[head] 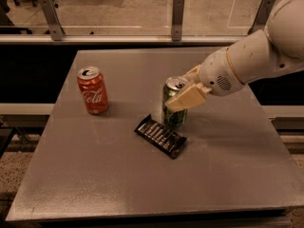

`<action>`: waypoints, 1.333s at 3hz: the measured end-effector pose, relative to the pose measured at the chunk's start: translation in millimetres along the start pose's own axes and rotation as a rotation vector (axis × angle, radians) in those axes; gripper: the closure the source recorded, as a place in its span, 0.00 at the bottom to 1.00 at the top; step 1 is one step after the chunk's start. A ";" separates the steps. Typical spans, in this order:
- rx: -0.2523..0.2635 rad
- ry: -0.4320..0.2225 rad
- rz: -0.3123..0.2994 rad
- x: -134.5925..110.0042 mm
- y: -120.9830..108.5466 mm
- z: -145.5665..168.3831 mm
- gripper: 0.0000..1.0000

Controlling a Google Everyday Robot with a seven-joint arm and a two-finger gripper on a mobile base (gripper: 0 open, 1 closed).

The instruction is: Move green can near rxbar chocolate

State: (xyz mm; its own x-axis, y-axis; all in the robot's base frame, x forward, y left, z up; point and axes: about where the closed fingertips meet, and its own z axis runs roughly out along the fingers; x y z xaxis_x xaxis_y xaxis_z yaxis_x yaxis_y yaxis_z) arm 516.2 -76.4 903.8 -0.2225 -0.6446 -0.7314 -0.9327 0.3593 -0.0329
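The green can [173,117] stands upright near the middle of the grey table [118,184], its silver top showing. My gripper [183,94] comes in from the right and is opening around the can's upper half, with one cream finger [188,99] across its front. The rxbar chocolate [160,136], a dark bar with whitish lettering, lies flat just in front of the can and slightly to its left, a small gap from the can's base.
A red Coca-Cola can [93,90] stands upright at the left of the table. My white arm [256,56] reaches over the table's right side. A railing with glass panels [178,13] runs behind the far edge.
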 end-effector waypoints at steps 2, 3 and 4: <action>0.000 -0.015 -0.004 5.3 3.6 3.3 0.03; -0.001 -0.015 -0.006 4.5 4.3 3.6 0.00; -0.001 -0.015 -0.006 4.4 4.3 3.6 0.00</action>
